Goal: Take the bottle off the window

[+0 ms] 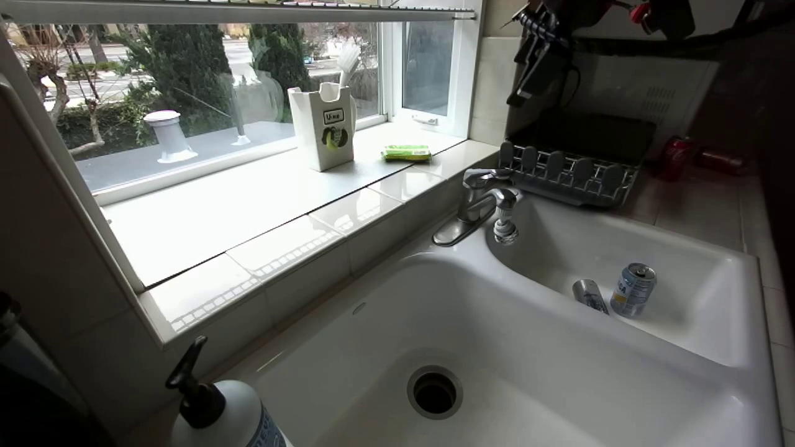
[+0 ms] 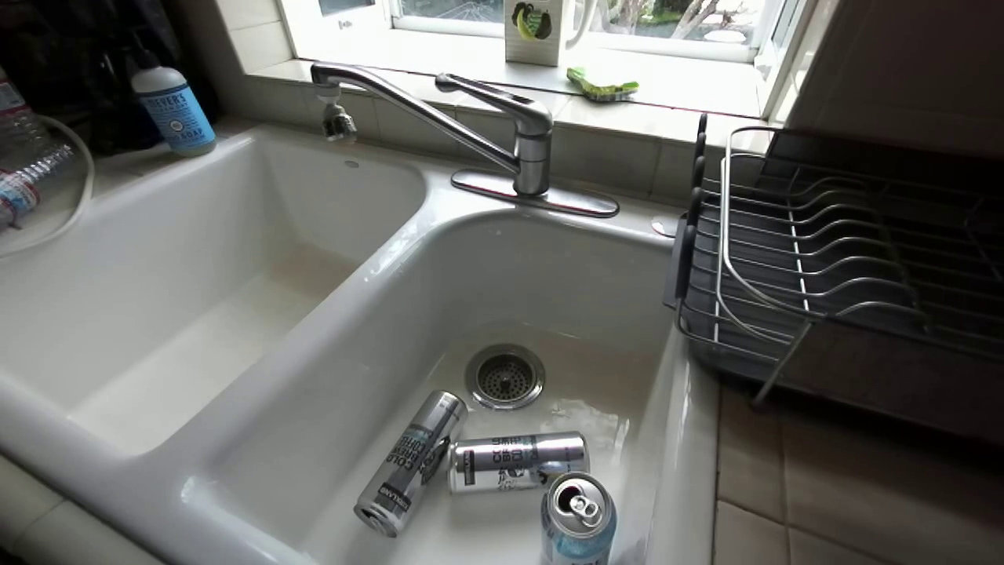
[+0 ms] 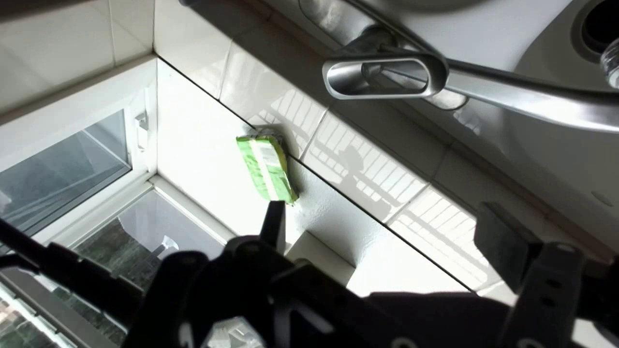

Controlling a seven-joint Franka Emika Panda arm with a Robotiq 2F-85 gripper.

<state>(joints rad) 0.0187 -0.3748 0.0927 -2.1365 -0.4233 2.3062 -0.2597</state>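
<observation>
Hovering gripper (image 3: 381, 220): released, my jaws spread apart;
Bottle: beside the sink;
Window (image 1: 211, 81): behind the sill (image 1: 217, 205);
Sill: white pitcher (image 1: 313, 133) blocks some window; green packet (image 1: 407, 153) near;
Faucet (image 2: 533, 149): in front

Wrist view: end effector (image 3: 387, 227) dark, mostly in shade, its two fingers (image 3: 274, 224) spread wide apart; one shows as a narrow black upright, the opposite one presents a broader grey face. In an exterior view it hangs high, the lower finger slanting downward, with dark wrist hardware (image 1: 568, 18) behind the fingers, cut by the frame, joints too dim to sort.
</observation>
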